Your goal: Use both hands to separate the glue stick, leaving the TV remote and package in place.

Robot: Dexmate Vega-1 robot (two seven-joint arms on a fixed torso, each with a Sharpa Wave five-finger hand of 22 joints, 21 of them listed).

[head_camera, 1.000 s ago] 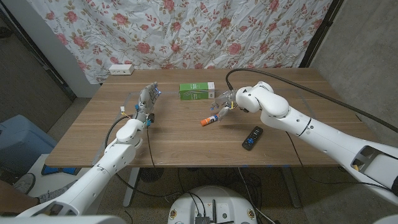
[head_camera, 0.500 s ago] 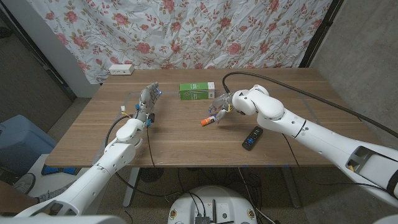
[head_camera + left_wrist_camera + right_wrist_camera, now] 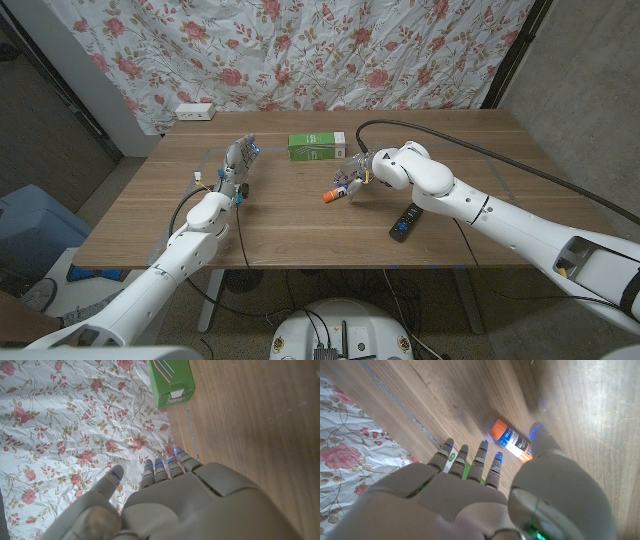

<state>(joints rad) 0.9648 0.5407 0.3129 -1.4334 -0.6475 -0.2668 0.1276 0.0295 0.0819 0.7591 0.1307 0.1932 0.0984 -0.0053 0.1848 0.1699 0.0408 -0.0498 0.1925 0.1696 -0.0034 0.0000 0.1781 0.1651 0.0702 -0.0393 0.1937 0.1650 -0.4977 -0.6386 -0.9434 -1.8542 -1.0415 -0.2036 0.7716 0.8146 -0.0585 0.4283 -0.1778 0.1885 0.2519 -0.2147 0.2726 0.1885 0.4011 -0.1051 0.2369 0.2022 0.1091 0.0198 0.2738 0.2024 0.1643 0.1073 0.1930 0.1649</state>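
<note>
Both arms are clad in smooth white rounded shells with darker seams at the joints, and a thick black cable (image 3: 450,133) loops from the right arm's wrist back along it. The left hand (image 3: 237,160) and right hand (image 3: 356,170) are pale grey, with small blue lights glowing at the fingertips (image 3: 149,463). Thin black and coloured wires run along the left wrist.
</note>
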